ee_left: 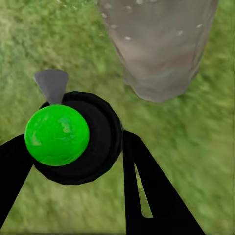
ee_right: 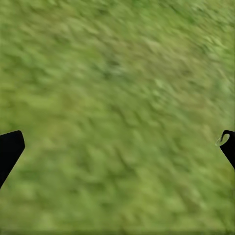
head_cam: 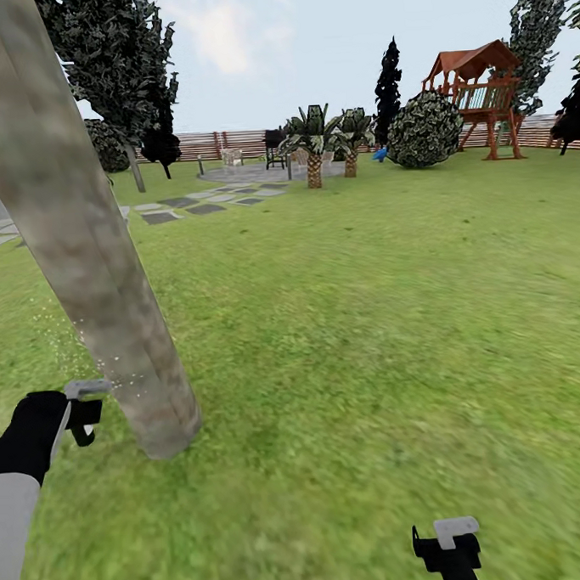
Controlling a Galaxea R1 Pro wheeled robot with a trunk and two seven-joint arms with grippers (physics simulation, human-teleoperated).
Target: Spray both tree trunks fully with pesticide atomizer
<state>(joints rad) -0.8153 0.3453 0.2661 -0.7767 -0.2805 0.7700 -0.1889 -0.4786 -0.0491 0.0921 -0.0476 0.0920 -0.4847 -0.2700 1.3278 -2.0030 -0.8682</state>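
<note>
A thick tree trunk (head_cam: 75,250) of blotchy beige-grey bark rises at the left, its foot in the grass floor (head_cam: 369,337). My left gripper (head_cam: 75,416) hovers just left of the trunk's base, shut on the pesticide atomizer (head_cam: 84,389). In the left wrist view the atomizer (ee_left: 93,147) is a round black body with a green ball on top and a grey nozzle, held between the black fingers (ee_left: 152,191). It faces the trunk (ee_left: 156,44), which carries white specks. Fine droplets float beside the trunk. My right gripper (head_cam: 448,541) hangs open and empty low over grass (ee_right: 117,98).
Grey stepping stones (head_cam: 204,201) lead to a paved patch with a chair (head_cam: 274,155). Two low palms (head_cam: 314,144), a round bush (head_cam: 424,130) and a red wooden play tower (head_cam: 479,93) stand before the slat fence (head_cam: 223,143). Dark narrow trees (head_cam: 125,60) stand behind.
</note>
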